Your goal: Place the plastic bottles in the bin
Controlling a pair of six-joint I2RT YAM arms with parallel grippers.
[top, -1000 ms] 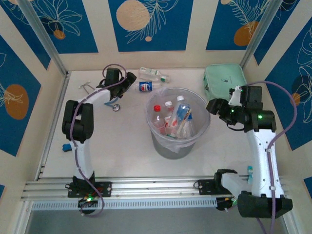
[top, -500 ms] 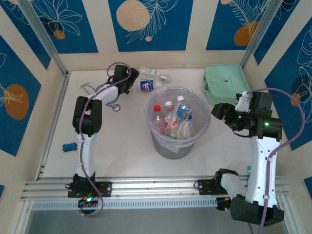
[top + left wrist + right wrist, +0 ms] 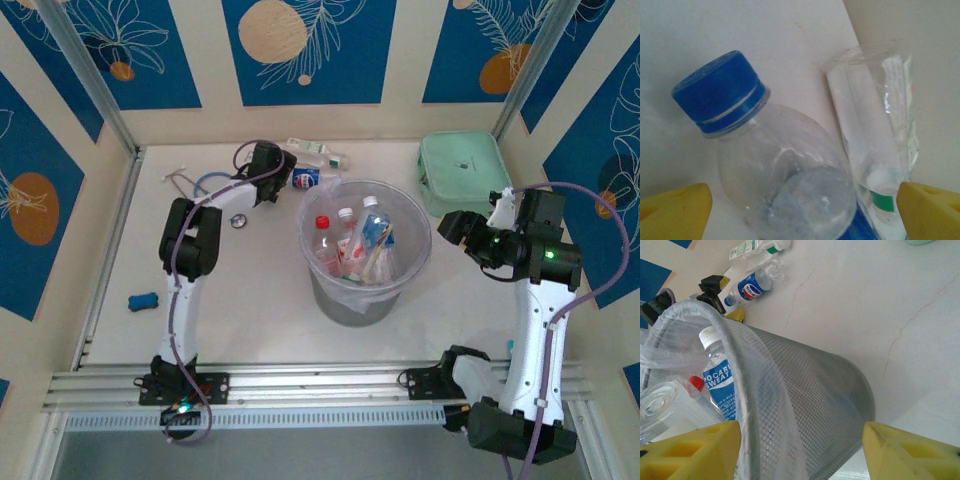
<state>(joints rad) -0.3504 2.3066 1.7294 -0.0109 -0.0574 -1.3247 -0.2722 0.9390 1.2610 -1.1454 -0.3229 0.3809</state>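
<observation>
A clear bottle with a blue cap (image 3: pixel 720 92) and a blue label lies on the table (image 3: pixel 303 178). My left gripper (image 3: pixel 802 215) is open around it, one yellow fingertip (image 3: pixel 675 210) on each side; in the top view the left gripper (image 3: pixel 283 170) sits at the bottle's left end. A second clear bottle with a green-white label (image 3: pixel 875 145) lies just behind (image 3: pixel 315 152). The round bin (image 3: pixel 420 262) holds several bottles, among them one with a red cap (image 3: pixel 322 224). My right gripper (image 3: pixel 452 228) is open and empty, right of the bin's mesh wall (image 3: pixel 805 405).
A mint-green box (image 3: pixel 460 170) stands at the back right, behind the right gripper. Small odds lie at the back left: a blue ring (image 3: pixel 212 183), a wire piece (image 3: pixel 178 177), a small wheeled part (image 3: pixel 238 221). A blue object (image 3: pixel 143 300) lies near the left rail.
My left gripper has moved right along the back of the table, up to the blue-labelled bottle. The right arm has drawn slightly right, away from the bin.
</observation>
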